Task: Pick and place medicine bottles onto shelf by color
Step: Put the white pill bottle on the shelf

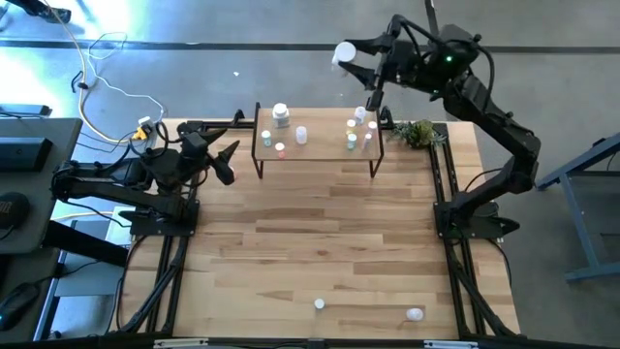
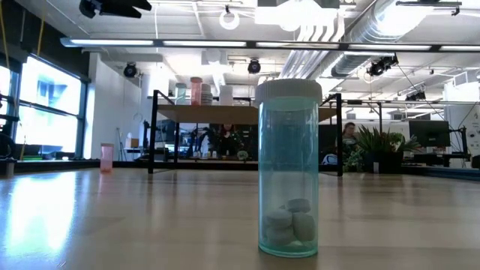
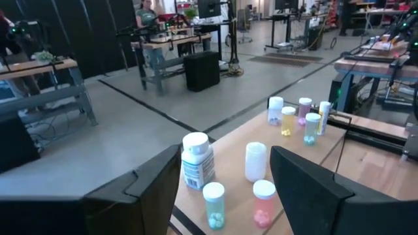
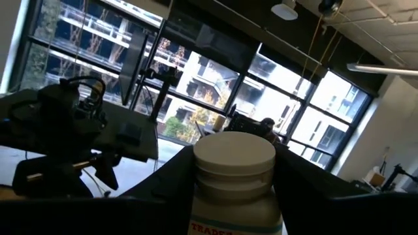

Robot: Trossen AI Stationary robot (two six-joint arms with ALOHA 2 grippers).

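Upper right of the high view, the right gripper [image 1: 351,55] clamps a white-capped bottle [image 1: 344,52] beyond the shelf [image 1: 320,145]. Lowered carelessly, it could topple the crowded bottles [image 1: 360,129] there. Left gripper [image 1: 229,162] waits empty, jaws apart. Near the bottom edge, a teal bottle [image 2: 289,169] holds a few tablets.

**Clerk:** Shelf [image 1: 320,155]: one. Medicine bottles standing on it: four in its left cluster [image 1: 281,116], five in its right cluster [image 1: 360,131].

**Checker:** And off the shelf?

**Clerk:** Three on the tabletop [image 1: 320,242], lower centre [image 1: 319,304], lower right [image 1: 415,313] and left of the shelf. One medicine bottle aloft, upper centre [image 1: 344,53].

**Checker:** Total?

**Clerk:** Thirteen bottles. Potted plant [image 1: 418,133]: one.
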